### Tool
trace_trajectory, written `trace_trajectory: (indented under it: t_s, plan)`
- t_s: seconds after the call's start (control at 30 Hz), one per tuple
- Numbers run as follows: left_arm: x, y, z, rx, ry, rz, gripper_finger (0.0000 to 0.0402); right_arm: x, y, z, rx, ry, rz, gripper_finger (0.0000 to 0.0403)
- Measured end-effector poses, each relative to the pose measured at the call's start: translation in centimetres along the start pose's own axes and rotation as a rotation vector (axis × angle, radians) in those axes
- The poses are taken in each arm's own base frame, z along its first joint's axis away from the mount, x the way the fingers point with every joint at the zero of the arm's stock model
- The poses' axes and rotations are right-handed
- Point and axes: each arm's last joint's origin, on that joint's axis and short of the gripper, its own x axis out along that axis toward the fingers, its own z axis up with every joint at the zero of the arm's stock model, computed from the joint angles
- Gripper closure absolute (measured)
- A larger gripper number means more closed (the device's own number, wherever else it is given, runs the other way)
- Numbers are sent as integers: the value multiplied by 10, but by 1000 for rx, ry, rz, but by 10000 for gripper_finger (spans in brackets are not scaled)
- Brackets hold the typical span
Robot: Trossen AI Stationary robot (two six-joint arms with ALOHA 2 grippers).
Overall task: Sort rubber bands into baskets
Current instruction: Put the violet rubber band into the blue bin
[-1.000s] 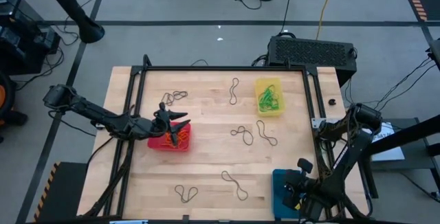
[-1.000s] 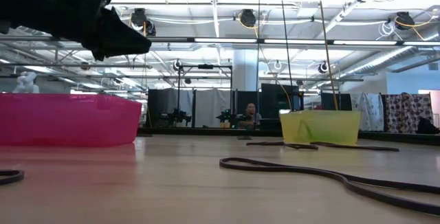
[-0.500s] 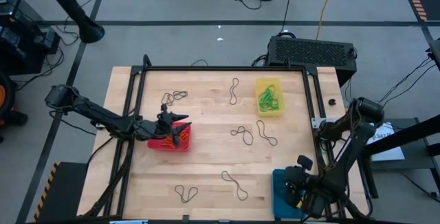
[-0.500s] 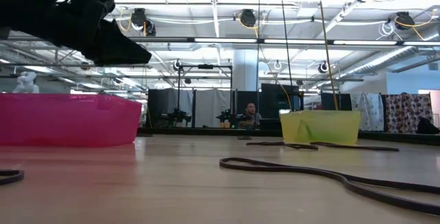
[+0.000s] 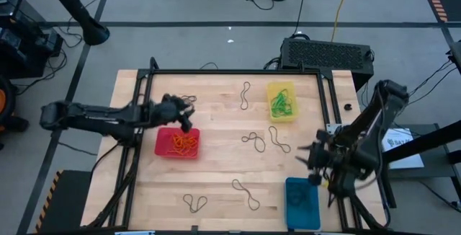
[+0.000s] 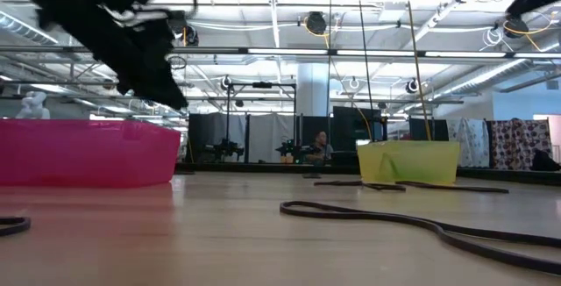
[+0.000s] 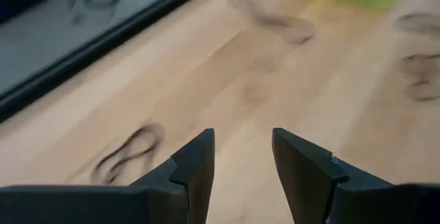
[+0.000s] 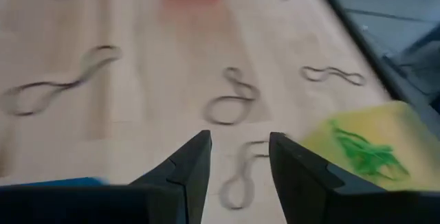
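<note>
Showing wooden table [image 5: 216,170] | dark bands [image 5: 253,140] scattered | workshop behind

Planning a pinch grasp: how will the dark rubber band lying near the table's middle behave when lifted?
The dark rubber band lies in a loose, twisted loop, so it will probably be floppy and dangle. It looks thin and flat on the wood table, so likely very light and hard to pinch without scraping the surface.

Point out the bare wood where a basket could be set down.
Free: the wood between the red basket and the blue basket, apart from bands near the front edge. Also bare left of the yellow basket, toward the dark bands. Crowded: the loops below the yellow basket.
</note>
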Motion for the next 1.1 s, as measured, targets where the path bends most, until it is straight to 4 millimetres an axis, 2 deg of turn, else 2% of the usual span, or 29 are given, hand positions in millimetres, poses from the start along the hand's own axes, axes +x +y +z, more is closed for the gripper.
trace_trajectory:
  t_s: [0.13,0.23,0.33,0.47,0.6,0.97,1.1]
  plan:
    - [15,30,16,-76,113,64,247,16,-36,-18,99,-52,-63,261]
    - [29,56,20,-123,191,86,247,25,-58,-25,184,-87,-84,261]
    - [46,82,14,-210,284,98,247,33,-68,-24,247,-128,-34,261]
    - [66,103,-1,-244,401,116,247,44,-66,-13,217,-218,135,261]
    - [80,110,-9,-254,425,139,247,56,-64,0,150,-314,222,261]
    - [94,108,-18,-171,475,138,247,97,-60,13,147,-305,104,261]
    - [94,108,-18,-143,481,119,277,112,-53,14,159,-288,90,261]
